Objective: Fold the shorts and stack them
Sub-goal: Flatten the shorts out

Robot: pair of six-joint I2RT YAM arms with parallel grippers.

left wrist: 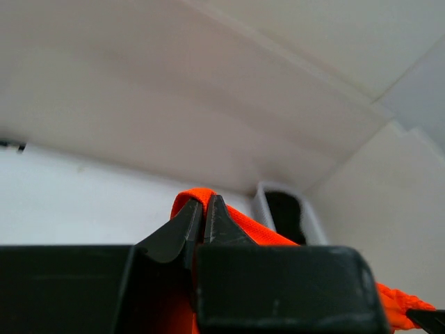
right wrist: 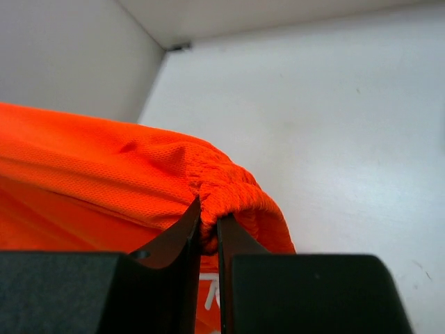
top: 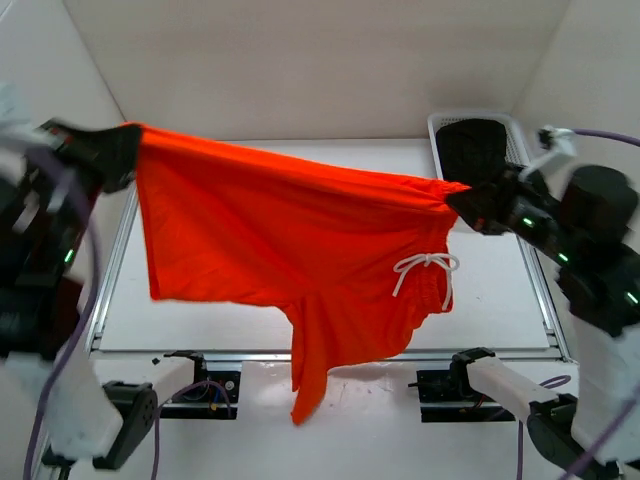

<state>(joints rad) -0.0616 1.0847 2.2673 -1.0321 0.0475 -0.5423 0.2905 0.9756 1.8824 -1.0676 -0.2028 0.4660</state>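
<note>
Bright orange-red thin mesh athletic shorts [top: 290, 230] hang stretched in the air above the white table [top: 500, 300], strung between two black robot grippers. The left gripper [top: 128, 150] pinches a fabric corner, jaws pressed together on it; the right gripper [top: 462, 200] clamps the gathered elastic waistband. A white drawstring [top: 425, 265] dangles near the right end, and one leg droops toward the arm bases.

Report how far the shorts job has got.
Done: the shorts are lifted, pinched at opposite ends by the left hand and right hand. In hand: holding them spread in the air. Left: no fold yet, nothing stacked.
</note>
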